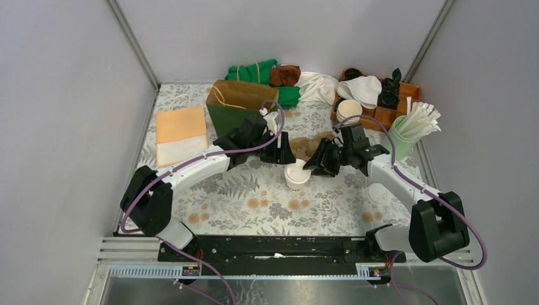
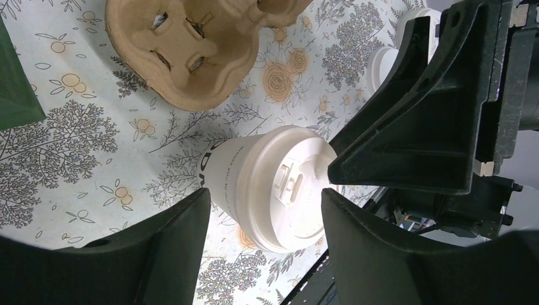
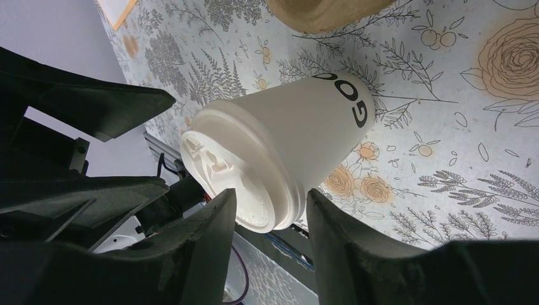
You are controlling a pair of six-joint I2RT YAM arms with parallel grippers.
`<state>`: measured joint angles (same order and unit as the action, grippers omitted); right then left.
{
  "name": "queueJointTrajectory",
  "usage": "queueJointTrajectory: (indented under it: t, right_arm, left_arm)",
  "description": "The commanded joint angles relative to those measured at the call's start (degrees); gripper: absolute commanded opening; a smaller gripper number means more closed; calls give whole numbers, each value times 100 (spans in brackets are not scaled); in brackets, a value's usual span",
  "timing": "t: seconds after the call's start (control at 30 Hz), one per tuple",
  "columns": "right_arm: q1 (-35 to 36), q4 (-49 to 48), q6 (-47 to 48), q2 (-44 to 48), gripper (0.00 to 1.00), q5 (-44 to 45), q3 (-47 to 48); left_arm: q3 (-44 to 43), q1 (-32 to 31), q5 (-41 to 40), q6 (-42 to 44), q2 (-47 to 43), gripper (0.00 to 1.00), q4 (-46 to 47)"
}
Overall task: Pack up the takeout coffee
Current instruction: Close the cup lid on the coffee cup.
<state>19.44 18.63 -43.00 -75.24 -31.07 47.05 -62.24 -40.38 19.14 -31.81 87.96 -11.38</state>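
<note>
So the small white paper takeout coffee cup with the round white plastic lid (image 1: 297,173) sits about mid-worktop (image 1: 254,203), black lettering on its side, lid seated. The brown moulded-pulp cup carrier (image 1: 309,146) is just behind it, and a green paper bag (image 1: 238,105) stands further back left. The left gripper (image 2: 266,190) is spread to roughly cup width, open beside the cup. The right gripper (image 3: 272,192) straddles the lid rim about half open, one finger on the lid, but honestly can't tell if it actually grips.

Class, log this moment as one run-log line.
takeout coffee: upright on table, lidded; left pincer: open, beside it; right pincer: open, at its lid
</note>
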Motion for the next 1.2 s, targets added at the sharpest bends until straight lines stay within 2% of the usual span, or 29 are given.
queueJointTrajectory:
  t: [0.0, 0.2, 0.33, 0.37, 0.47, 0.6, 0.8, 1.0, 1.17]
  right_arm:
    - [16, 15, 82, -52, 54, -98, 308]
    - [16, 314, 298, 36, 63, 67, 441]
    - [3, 464, 359, 163, 65, 210, 464]
    - [6, 515, 368, 194, 64, 245, 463]
    - [7, 601, 363, 309, 53, 395, 394]
    - [-1, 514, 300, 463, 44, 442, 232]
    - [0, 475, 364, 344, 37, 212, 257]
    - [2, 324, 330, 150, 28, 14, 330]
    - [7, 188, 291, 21, 28, -91, 331]
  left_arm:
    - [19, 28, 76, -29, -178, 69, 251]
    - [76, 106, -5, -121, -435, 68, 145]
    - [268, 185, 74, -279, -723, 53, 127]
    - [311, 202, 87, -308, -794, 51, 102]
    - [465, 244, 94, -395, -954, 45, 83]
    - [717, 338, 222, -493, -975, 41, 234]
    - [766, 439, 644, -607, -741, 42, 588]
    - [757, 508, 870, -748, -519, 32, 816]
    - [774, 539, 934, -805, -440, 30, 879]
